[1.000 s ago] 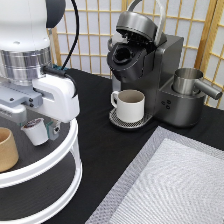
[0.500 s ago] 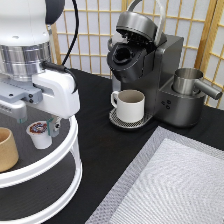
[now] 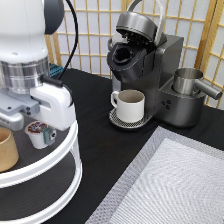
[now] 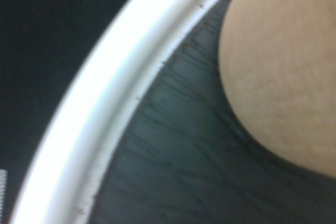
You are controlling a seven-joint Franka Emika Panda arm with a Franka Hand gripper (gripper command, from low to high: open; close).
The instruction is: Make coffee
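The gripper (image 3: 44, 136) sits low over the top tier of a white two-tier stand (image 3: 60, 162) at the exterior view's left, closed around the pod (image 3: 36, 134), which stands upright on that dark shelf. A tan cup (image 3: 7, 155) stands just left of the pod, apart from it. At centre, a white mug (image 3: 130, 105) rests on the drip tray of the coffee machine (image 3: 150, 65), whose lid stands raised. The wrist view shows only the stand's rim and the cup's wall.
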